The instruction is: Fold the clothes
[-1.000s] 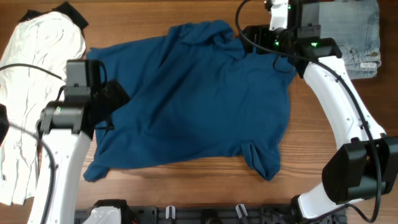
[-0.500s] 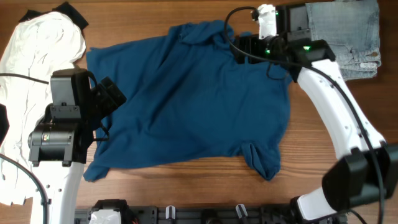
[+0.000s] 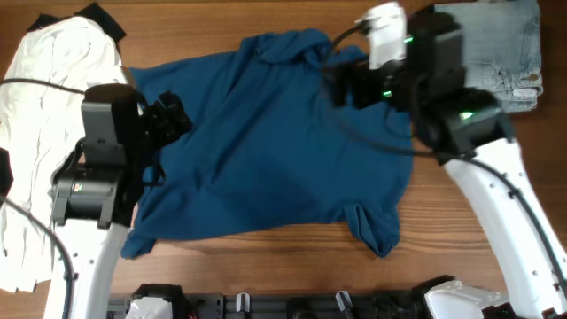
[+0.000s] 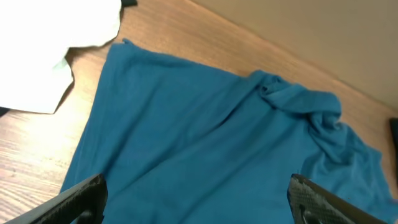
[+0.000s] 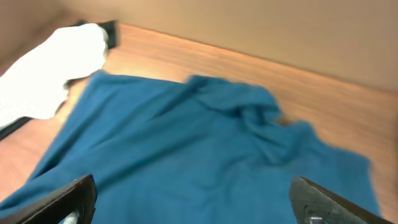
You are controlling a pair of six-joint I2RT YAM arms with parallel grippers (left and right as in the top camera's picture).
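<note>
Left gripper and right gripper, both spread wide and holding nothing – each wrist view shows its two fingers far apart with only cloth below and nothing between them. The shirt lies spread across the middle of the table, collar bunched at the far edge and one sleeve doubled over at the near right corner. The white garment is heaped at the far left and the jeans sit at the far right. Against the earlier overhead frames, the left gripper has shifted toward the far side, from the shirt's left hem to a point above its left sleeve. The right arm has swung in from the shirt's far right corner, so its gripper now hangs over the rumpled collar and faces left across the cloth. The shirt's outline is unchanged throughout – no edge lifted, no fold begun. Judged from this, the arms have only been repositioned for a grasp along the far edge, and folding of the shirt remains to be done.
</note>
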